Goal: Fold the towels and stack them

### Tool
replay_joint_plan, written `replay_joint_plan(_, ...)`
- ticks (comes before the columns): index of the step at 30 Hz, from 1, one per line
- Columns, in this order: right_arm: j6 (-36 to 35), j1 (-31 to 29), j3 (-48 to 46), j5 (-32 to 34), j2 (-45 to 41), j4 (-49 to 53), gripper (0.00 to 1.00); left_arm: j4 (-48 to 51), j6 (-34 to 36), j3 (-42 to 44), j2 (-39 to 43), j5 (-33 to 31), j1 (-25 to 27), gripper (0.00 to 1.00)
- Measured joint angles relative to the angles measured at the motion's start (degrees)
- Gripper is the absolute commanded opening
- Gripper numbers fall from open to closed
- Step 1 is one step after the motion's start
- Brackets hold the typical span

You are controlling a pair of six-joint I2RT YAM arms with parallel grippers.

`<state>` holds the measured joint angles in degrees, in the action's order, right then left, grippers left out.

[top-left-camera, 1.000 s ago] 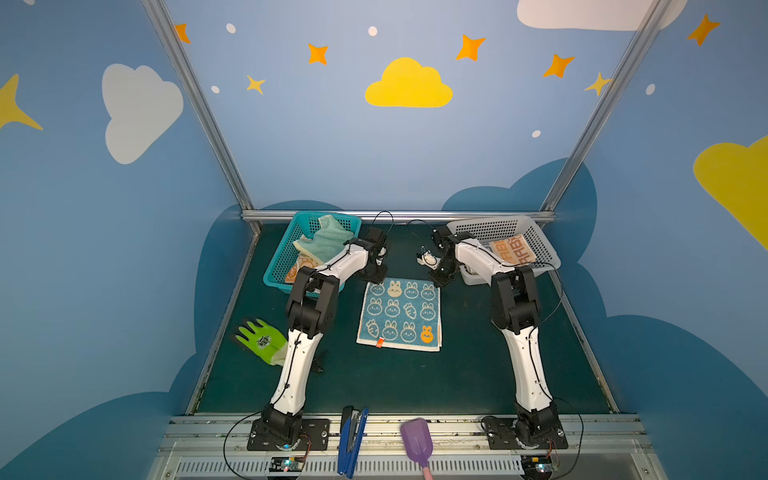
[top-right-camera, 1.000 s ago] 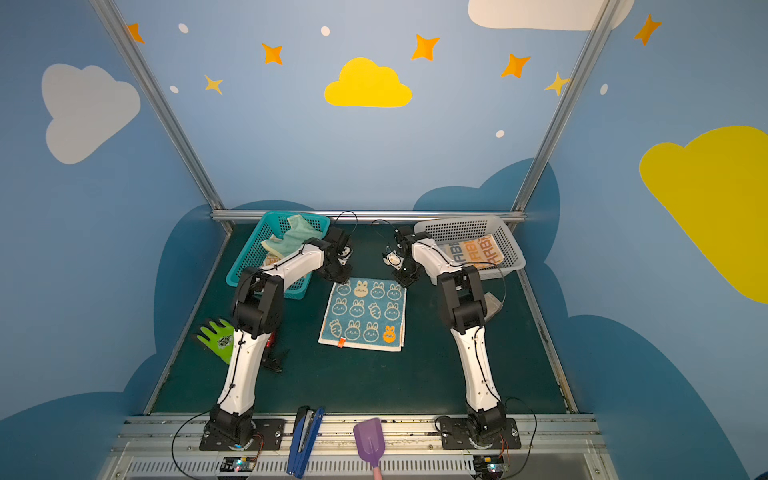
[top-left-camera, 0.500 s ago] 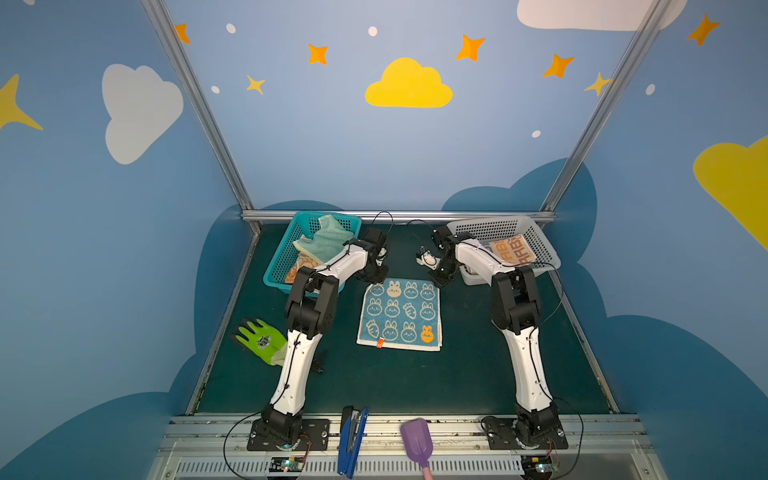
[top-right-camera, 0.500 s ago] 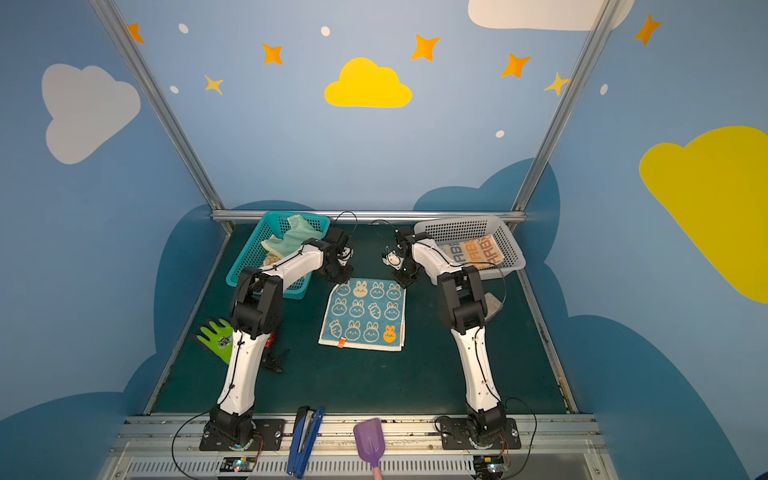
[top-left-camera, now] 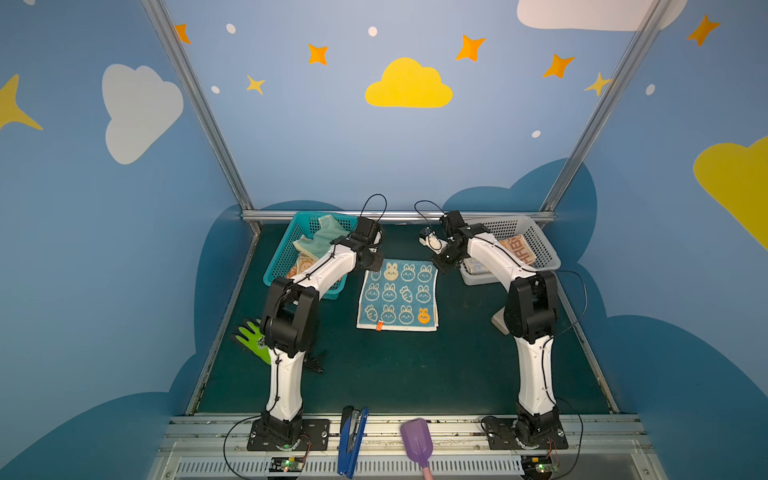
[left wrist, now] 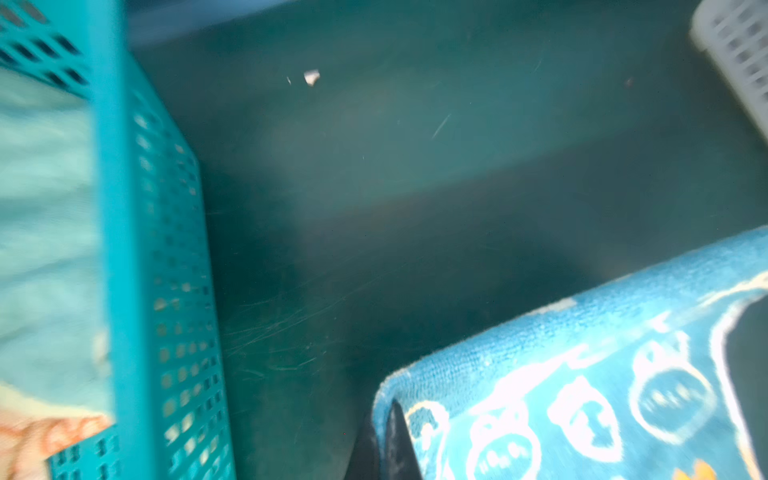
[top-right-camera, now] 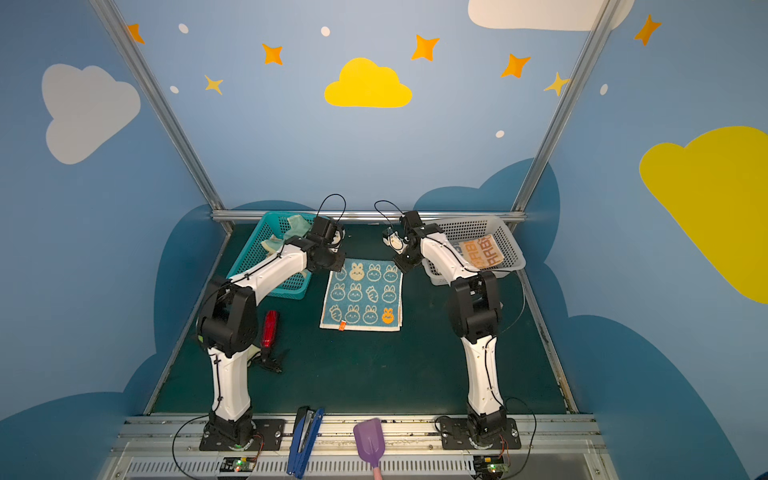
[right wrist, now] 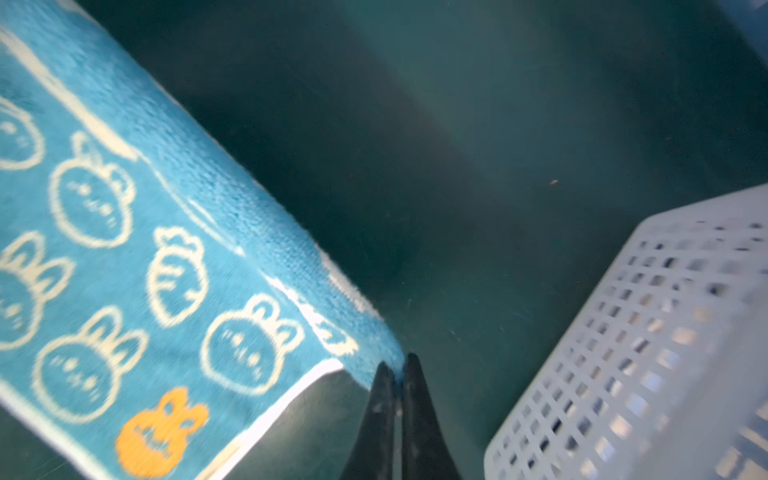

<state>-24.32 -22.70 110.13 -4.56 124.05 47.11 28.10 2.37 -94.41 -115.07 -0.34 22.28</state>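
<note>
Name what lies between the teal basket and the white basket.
The blue rabbit towel, far corners pinched by left gripper and right gripper; both top views.

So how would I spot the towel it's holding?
Find the green table between the teal basket and white basket. The blue towel lies there, the left gripper and right gripper pinching its far corners. Only it is spread out, showing white rabbits.

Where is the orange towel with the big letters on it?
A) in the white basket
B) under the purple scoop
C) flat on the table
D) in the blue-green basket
A: the orange lettered towel lies inside the white basket, on the right in both top views.
</note>
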Motion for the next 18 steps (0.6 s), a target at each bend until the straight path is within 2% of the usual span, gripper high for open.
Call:
replay_joint_plan(6, -0.13, 0.11, -5.86, -2.95, -3.65, -0.2, 0.0, -5.6, 0.37, 9.33, 5.95, 0.72, 0.17, 0.04)
replay_joint_plan(18, -0.04, 0.5, -19.5, -9.4, -11.47, 1.25, 0.0, -10.16, 2.01, 24.92, 16.0, 4.59, 0.98, 0.04)
